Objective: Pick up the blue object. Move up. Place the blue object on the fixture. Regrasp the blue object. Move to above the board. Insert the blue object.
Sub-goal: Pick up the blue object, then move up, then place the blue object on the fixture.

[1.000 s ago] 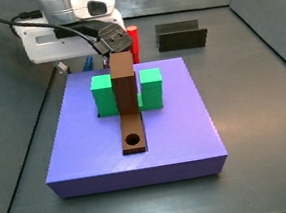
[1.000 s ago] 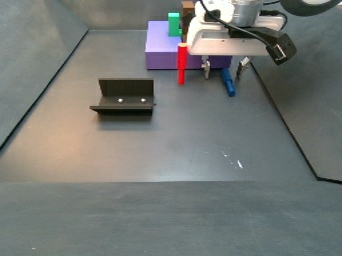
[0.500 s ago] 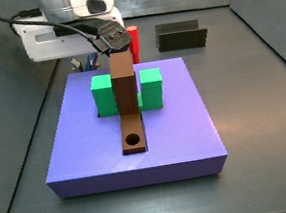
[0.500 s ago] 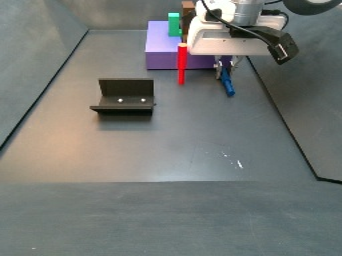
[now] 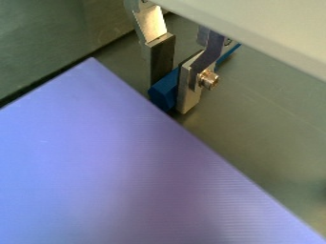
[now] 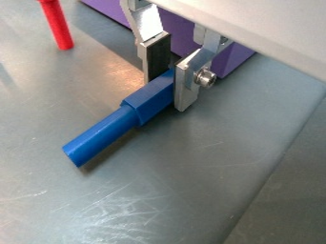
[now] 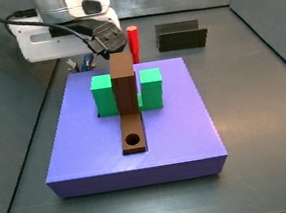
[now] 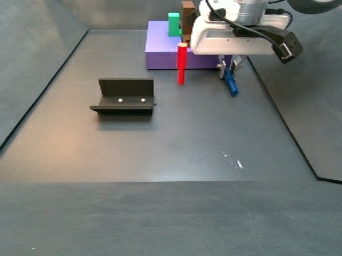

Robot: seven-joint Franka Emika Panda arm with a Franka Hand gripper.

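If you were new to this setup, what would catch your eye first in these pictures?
Probably the big violet-blue slab carrying the long brown board between two green blocks. Next, the gripper low beside the slab, its fingers astride the slim blue peg lying on the floor, with a red peg upright nearby.

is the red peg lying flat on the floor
No: in a side view the red peg stands upright on the floor beside the violet slab, while the gripper is down at the blue object.

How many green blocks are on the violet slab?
2: one green block on one side of the board, another on its other side, both on the slab. The gripper is down beside the slab, fingers around the blue object.
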